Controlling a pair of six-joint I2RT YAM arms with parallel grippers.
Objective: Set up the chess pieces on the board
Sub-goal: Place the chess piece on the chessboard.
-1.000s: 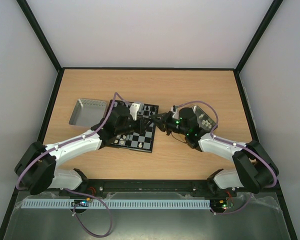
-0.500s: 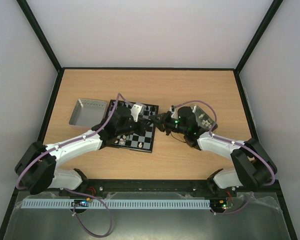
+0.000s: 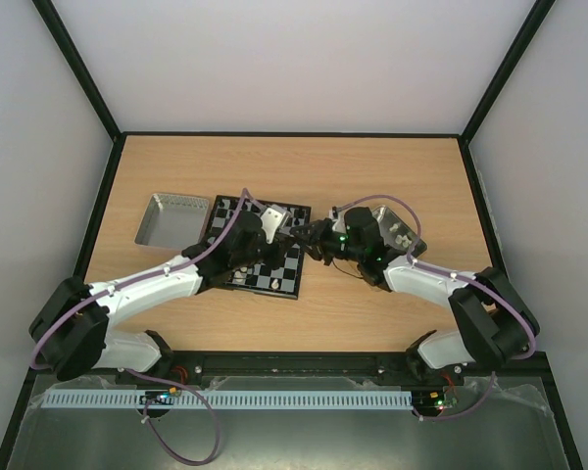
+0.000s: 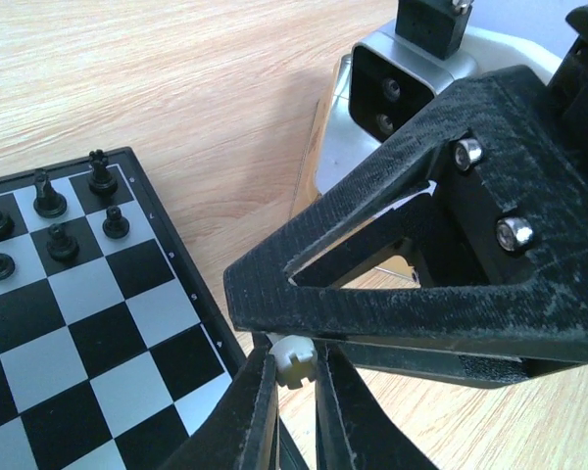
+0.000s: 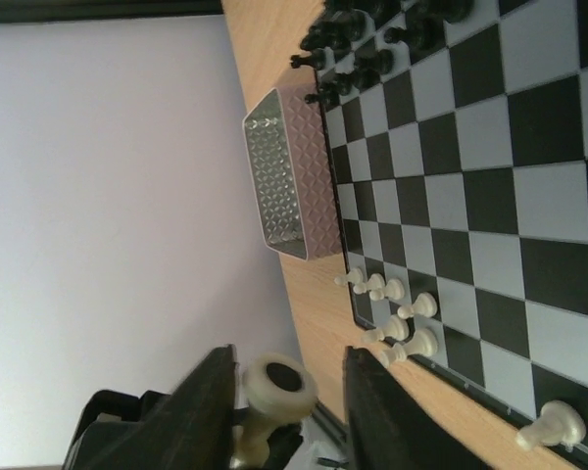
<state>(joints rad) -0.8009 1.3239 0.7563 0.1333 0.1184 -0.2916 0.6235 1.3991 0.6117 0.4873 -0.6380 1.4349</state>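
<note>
Handover at the board's edge, seen from both wrists. Left gripper [image 4: 294, 364]: fingers closed together on a small cream piece [image 4: 294, 357], which is pinched at the fingertips; the right arm's black jaw frame hangs directly above and across this gripper; the board [image 4: 88, 333] lies to its left, its side edge just beside the fingertips; a cluster of black pieces [image 4: 69, 211] stands on the far squares, well ahead and to the left. Right gripper [image 5: 292, 370]: fingers apart, straddling the same cream piece; the piece sits nearer one finger, with a clear gap to the other, so nothing is clamped here; the dark body of the left gripper shows just below the piece. Beyond the right fingertips stretches the board; a group of white chess pieces [image 5: 397, 318] stands along its nearest edge, with one more further to the side; a grey metal tray [image 5: 289, 181] rests on the wooden table [image 4: 225, 88] beside the board's far side.
</note>
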